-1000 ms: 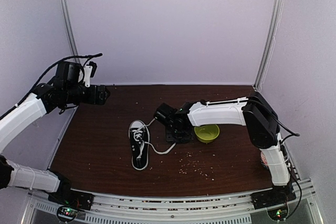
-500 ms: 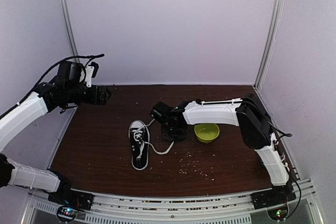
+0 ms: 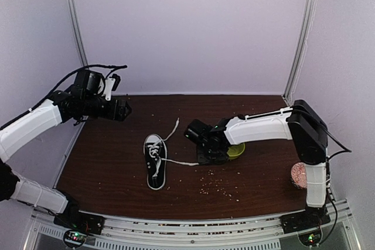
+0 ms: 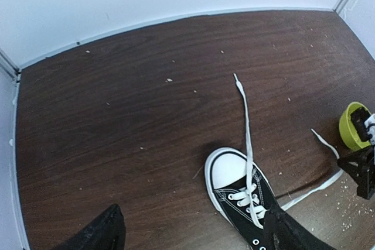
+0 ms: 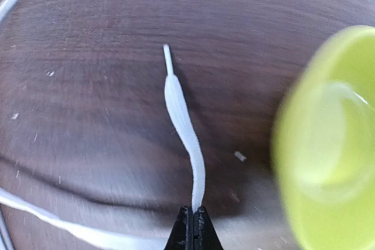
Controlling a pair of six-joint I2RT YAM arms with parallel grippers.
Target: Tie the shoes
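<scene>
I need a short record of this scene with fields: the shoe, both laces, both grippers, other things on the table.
shoe: black sneaker, flat on the table, toe cap at the far end, untied
far lace: loose on the table beyond the toe
side lace: runs from the sneaker to the right gripper
left gripper: open, raised, holding nothing
right gripper: shut on the side lace near its tip
other: green bowl beside the right gripper; crumbs; pink patterned object at the right edge

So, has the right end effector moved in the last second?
Yes. The right end effector has shifted right, away from the shoe and toward the bowl, gripping a lace.
</scene>
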